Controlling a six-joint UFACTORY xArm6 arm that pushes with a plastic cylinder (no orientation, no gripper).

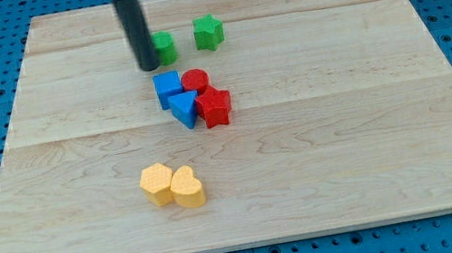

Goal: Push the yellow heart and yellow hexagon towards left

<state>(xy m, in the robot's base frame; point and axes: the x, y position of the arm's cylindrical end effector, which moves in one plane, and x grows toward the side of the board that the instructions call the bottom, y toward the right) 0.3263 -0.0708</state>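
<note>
Because the wooden board (390, 117) is what everything slides on, its edges serve as the reference: my tip (148, 67) rests near the board's top edge, left of centre, touching or just beside the left face of a green block (165, 47) whose shape the rod partly hides. It is a bare rod, so it grips nothing and can only push. A green star (208, 32) sits just right of that block. Toward the board's middle is a tight cluster: blue cube (167, 87), red cylinder (195, 80), blue triangle (184, 109), red star (215, 106). The yellow hexagon (157, 184) and yellow heart (187, 187) touch, side by side, nearer the bottom edge. They lie well below my tip; I judge it must come round to the heart's right side, skirting the cluster.
</note>
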